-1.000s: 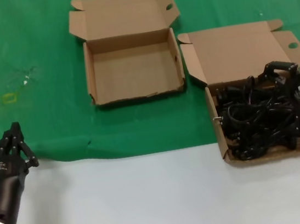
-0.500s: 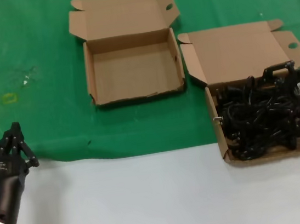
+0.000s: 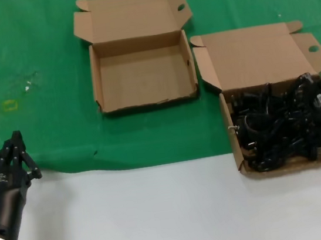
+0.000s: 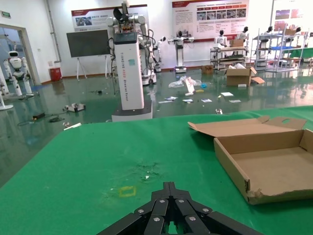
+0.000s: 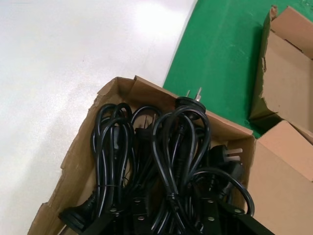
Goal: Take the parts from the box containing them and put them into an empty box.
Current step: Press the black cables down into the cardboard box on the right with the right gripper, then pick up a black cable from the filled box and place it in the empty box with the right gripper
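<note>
Reaching step: right tool [image 3: 309,85] low among looped black power cords [image 3: 276,125] in squarish brown carton [image 3: 238,145], jaws part-open, whether closing untellable. Next: pinch one loop, lift clear.

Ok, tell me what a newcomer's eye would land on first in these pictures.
First, the tangle of black power cords filling the tall-lidded box at the right, where the right gripper reaches in at the far right edge. Next, the bare short-lidded box on the green cloth. The left gripper waits shut at near left.
</note>
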Controlling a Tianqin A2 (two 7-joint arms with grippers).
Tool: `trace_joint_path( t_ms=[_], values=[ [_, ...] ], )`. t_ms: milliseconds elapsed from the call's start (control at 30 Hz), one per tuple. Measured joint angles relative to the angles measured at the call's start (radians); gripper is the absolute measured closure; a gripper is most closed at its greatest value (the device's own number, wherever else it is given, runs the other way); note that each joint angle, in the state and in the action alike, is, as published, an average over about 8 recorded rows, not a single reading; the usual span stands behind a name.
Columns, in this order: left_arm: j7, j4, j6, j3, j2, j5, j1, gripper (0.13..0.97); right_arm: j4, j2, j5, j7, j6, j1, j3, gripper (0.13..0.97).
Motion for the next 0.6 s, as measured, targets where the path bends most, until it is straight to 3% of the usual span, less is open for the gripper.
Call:
trace_joint_path(
  t_ms=[233, 600],
  values=[
    [0.0, 0.0, 0.0, 0.0, 0.0, 0.0, 0.0, 0.953, -0.003, -0.005, -0.001, -0.004, 0.002, -0.005, 0.001, 0.768],
    [0.0, 0.0, 0.0, 0.0, 0.0, 0.0, 0.0, 0.953, 0.041, 0.013, -0.004, 0.045, -0.009, 0.018, 0.017, 0.874]
  ],
)
